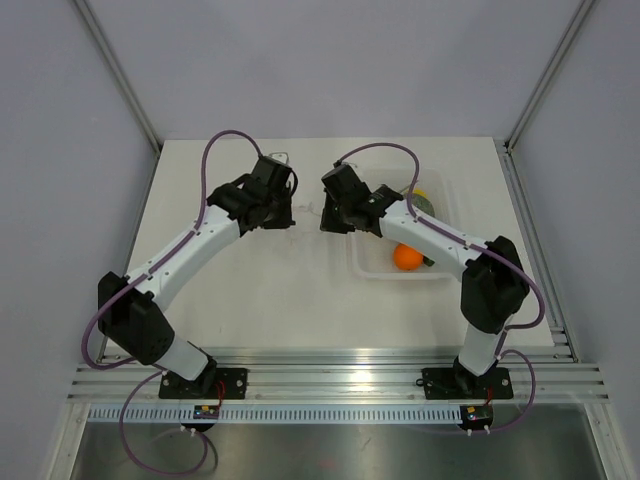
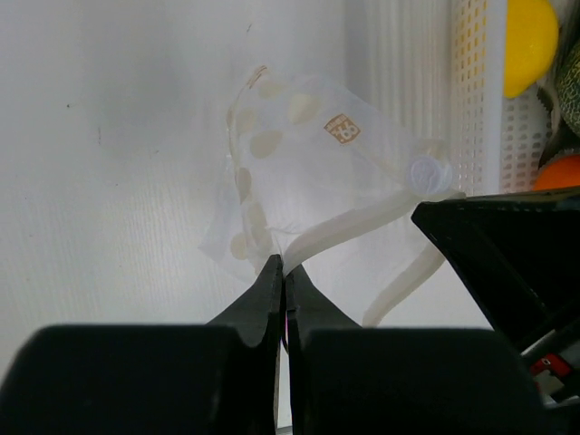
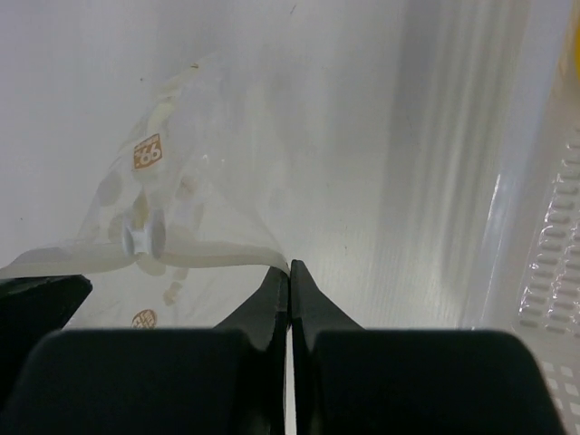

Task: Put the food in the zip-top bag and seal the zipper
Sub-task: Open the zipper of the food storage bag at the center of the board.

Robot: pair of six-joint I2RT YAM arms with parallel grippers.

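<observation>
Left wrist view: my left gripper [image 2: 283, 272] is clamped, fingers together, on one end of the flat, clear, crinkly plastic zip-top bag [image 2: 308, 154], held up above the white table [image 1: 250, 290] between my arms. My right gripper [image 3: 290, 272] pinches the other end of its thin pale zipper strip [image 3: 217, 254], whose long axis runs gripper to gripper. The small bright yellow lemon-shaped fruit [image 2: 528, 41] sits in the clear rigid rectangular tray [image 1: 378, 268] to my right, nearest my right arm, I judge.
</observation>
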